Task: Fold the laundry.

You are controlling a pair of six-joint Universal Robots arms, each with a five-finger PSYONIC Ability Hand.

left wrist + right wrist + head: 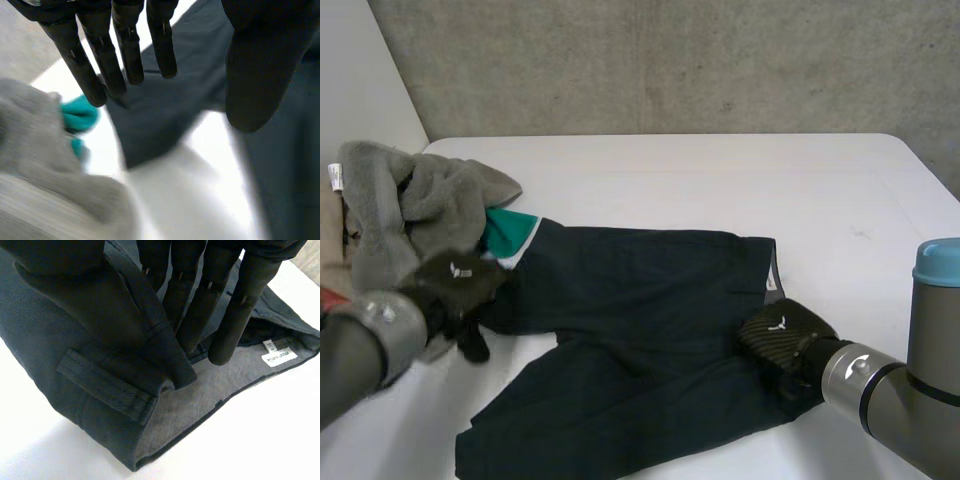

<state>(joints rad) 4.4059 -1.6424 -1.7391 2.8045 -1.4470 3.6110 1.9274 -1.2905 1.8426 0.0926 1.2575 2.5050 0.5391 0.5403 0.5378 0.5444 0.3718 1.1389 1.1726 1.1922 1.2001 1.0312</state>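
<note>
Dark navy trousers [640, 330] lie spread on the white table [720, 180], with the waistband to the right and the leg ends to the left. My left hand [455, 280] hovers over the left leg end beside the laundry pile. In the left wrist view, my left hand [125, 45] has straight fingers and the thumb held apart, with nothing between them, above the trousers [160, 115]. My right hand [785, 335] is at the waistband edge. In the right wrist view, my right hand [75, 285] pinches a fold of the trousers [90, 405] between thumb and fingers, near a white label [279, 357].
A grey towel [410, 210] is heaped at the table's left edge, with a teal and white cloth [508, 232] sticking out under it against the trousers. The towel [45, 185] and teal cloth [80, 115] lie beside my left fingertips. Bare table stretches behind the trousers and to the right.
</note>
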